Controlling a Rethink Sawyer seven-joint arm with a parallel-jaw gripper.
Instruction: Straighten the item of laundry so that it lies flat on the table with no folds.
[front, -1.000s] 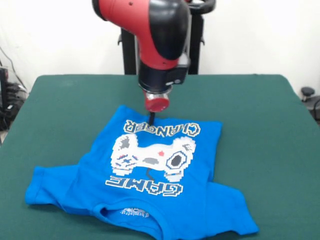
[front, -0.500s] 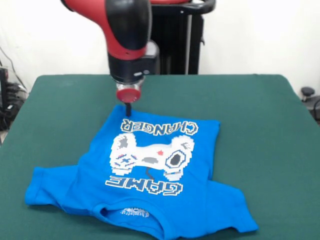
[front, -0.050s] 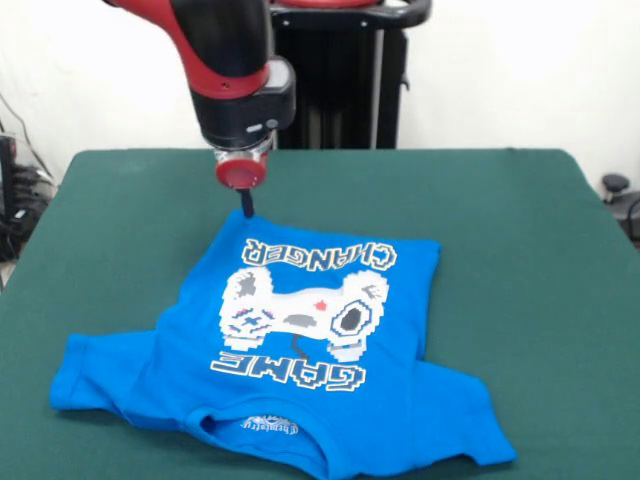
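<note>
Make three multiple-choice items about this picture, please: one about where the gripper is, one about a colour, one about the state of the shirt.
1. Where is the gripper in the front view?
A. At the shirt's far hem corner
B. Over the collar at the near edge
C. Off the table, to one side

2. What colour is the T-shirt?
A. Red
B. White
C. Bright blue

3. How does the T-shirt lie on the table?
A. Rolled into a ball
B. Spread out print-up, with some folds near the collar and sleeves
C. Hanging over the table's edge

Answers: 1 A, the dark tip meets the blue cloth at the far corner above the lettering. 2 C, the cloth is bright blue with a white print. 3 B, the controller print shows whole, yet creases show by the collar and sleeves.
</note>
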